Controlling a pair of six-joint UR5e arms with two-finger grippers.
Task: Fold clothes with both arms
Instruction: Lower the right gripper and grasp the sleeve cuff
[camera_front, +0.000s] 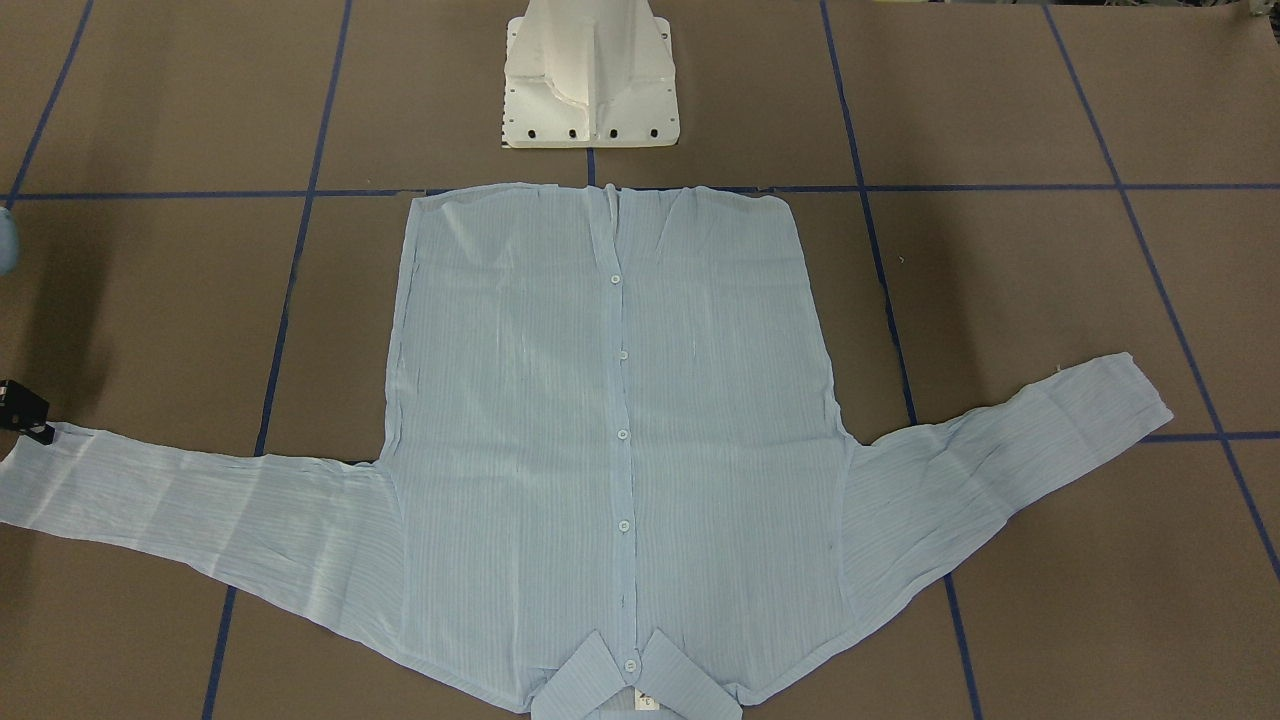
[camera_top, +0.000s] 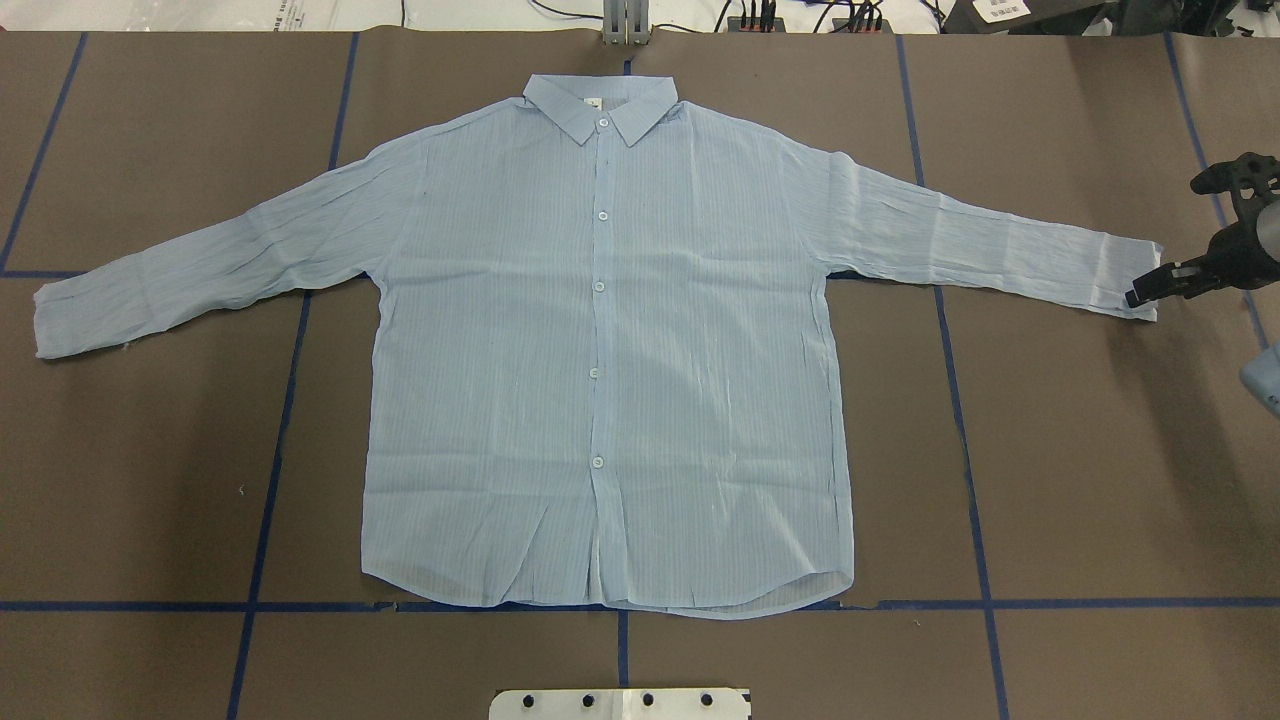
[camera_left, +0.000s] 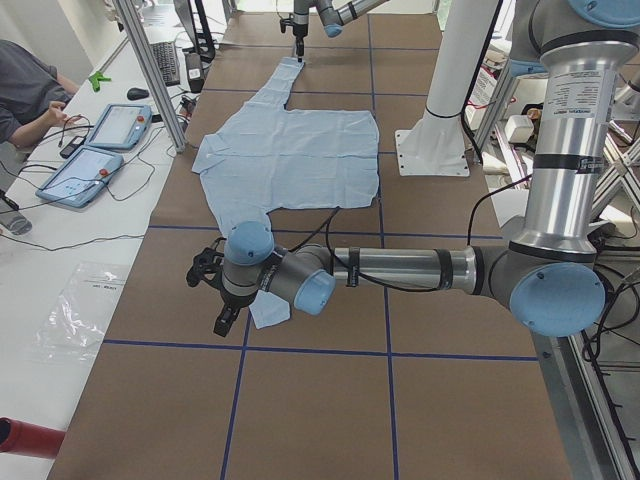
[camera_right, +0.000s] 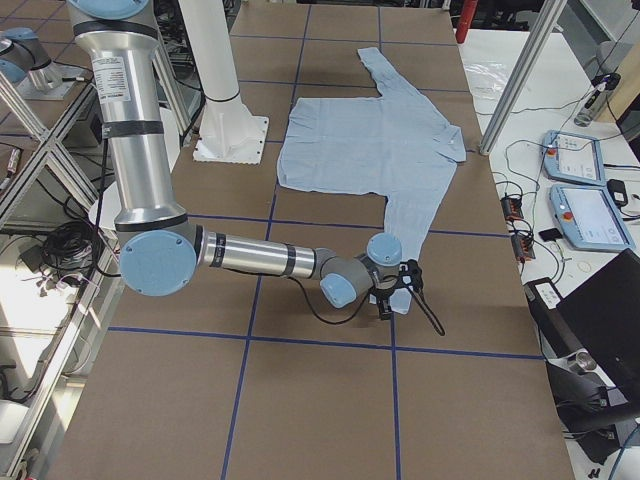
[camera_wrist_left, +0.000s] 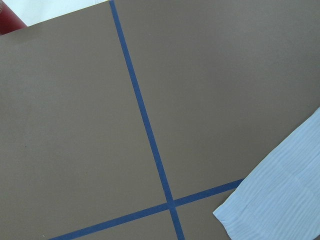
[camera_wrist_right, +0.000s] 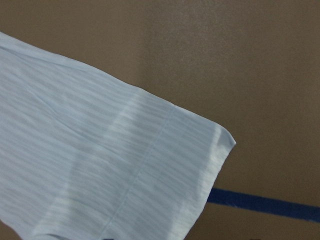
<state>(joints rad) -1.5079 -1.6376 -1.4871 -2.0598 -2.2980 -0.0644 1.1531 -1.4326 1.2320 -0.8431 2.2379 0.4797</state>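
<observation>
The shirt (camera_top: 600, 350) lies flat at the centre of the table (camera_top: 1080, 480), collar toward the operators' edge, each sleeve's long axis running toward a table end. The right gripper (camera_top: 1150, 288) stands at the right cuff (camera_top: 1120, 275), and the left gripper (camera_left: 220, 318) is beside the left cuff (camera_left: 266, 312). Jaw opening and hold: the right one open, cannot tell whether it is closing; cannot tell whether the left one is open; nothing held yet.

Shirt (camera_top: 600, 350) on table (camera_top: 1050, 480); right tool (camera_top: 1142, 293) beside cuff (camera_top: 1125, 272).

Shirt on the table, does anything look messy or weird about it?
Nothing really stands out. The shirt lies flat and buttoned up, collar neat, with both sleeves spread out to the sides. The sleeves are only a bit crinkly.
</observation>
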